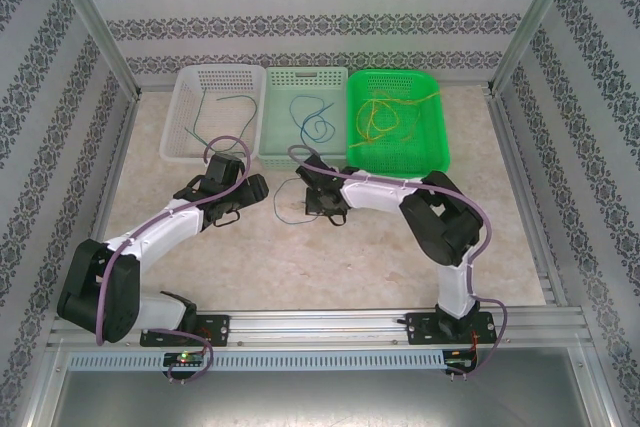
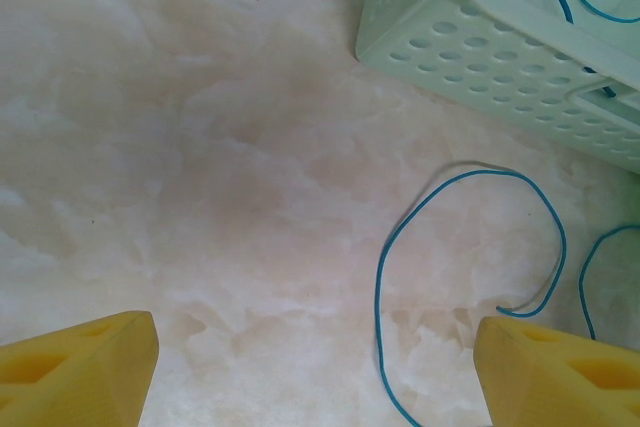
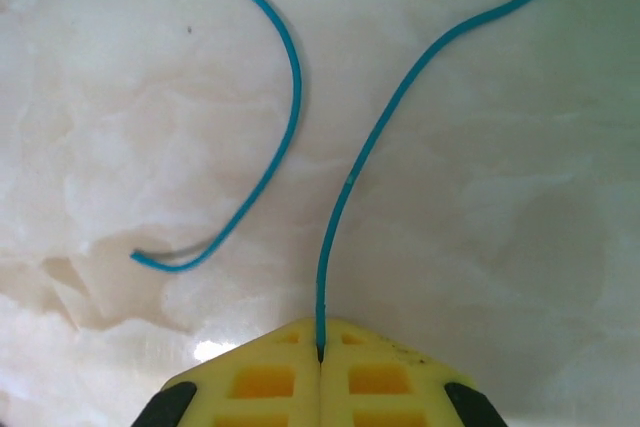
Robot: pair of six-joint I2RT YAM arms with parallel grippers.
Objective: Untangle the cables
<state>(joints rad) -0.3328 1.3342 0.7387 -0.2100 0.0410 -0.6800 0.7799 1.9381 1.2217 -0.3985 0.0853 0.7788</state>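
Observation:
A thin blue cable (image 1: 288,209) lies curled on the table in front of the baskets. My right gripper (image 1: 320,203) is shut on it. In the right wrist view the cable (image 3: 350,177) runs straight into the seam between the closed yellow fingertips (image 3: 320,352), and a loose curl (image 3: 290,77) ends to the left. My left gripper (image 1: 243,194) hangs open just left of that cable. Its yellow fingers (image 2: 80,367) stand far apart over bare table, with a loop of the blue cable (image 2: 380,277) near the right one. More cables lie in the baskets: dark green (image 1: 205,112), blue (image 1: 312,117) and yellow (image 1: 385,117).
Three baskets stand in a row at the back: white (image 1: 182,142), pale green (image 1: 268,142) and bright green (image 1: 440,152). The pale green basket's wall (image 2: 480,57) is close ahead of my left gripper. Metal frame posts and patterned walls close in both sides.

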